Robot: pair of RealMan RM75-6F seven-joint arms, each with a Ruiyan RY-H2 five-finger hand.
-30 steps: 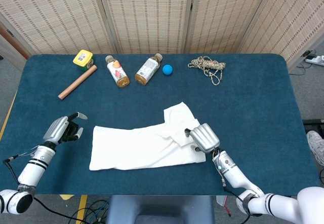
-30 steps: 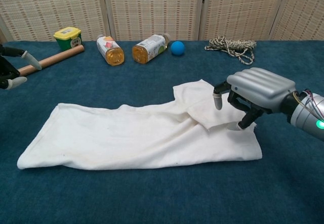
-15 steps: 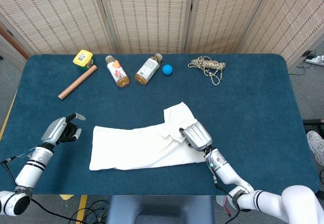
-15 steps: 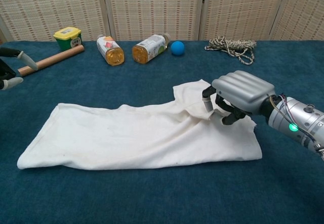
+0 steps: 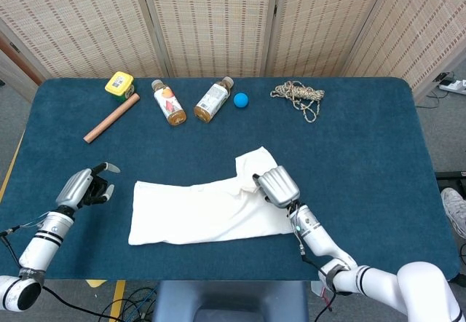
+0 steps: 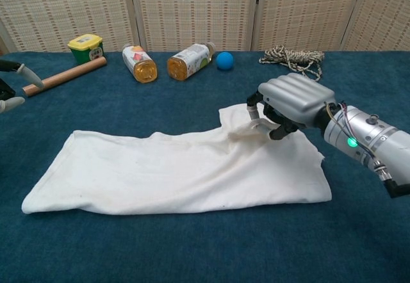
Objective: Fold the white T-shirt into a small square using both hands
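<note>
White cotton T-shirt (image 5: 211,207) lies near the front middle of a dark blue cloth-covered table (image 5: 364,154), folded into a long band that runs left to right, with one rumpled flap sticking up toward the back at its right end. Behind the table stand woven, tan folding screens (image 5: 211,16). Along the far edge lie a yellow-lidded green jar (image 5: 119,85), a brown wooden dowel (image 5: 111,117), two capped drink bottles on their sides (image 5: 191,101), a small blue ball (image 5: 241,100) and a tangled coil of beige rope (image 5: 297,95).

The shirt's surface is mostly flat, with soft creases gathering near the flap. The silver right hand (image 6: 291,104) sits on that flap, fingers curled down into the fabric; in the chest view it seems to pinch a small raised fold between thumb and fingertips (image 6: 253,112), though the grasp is partly hidden under the palm. The silver left hand (image 5: 86,186) hovers over bare table just beside the shirt's left end, holding nothing, its fingers loosely curved and spread apart.
</note>
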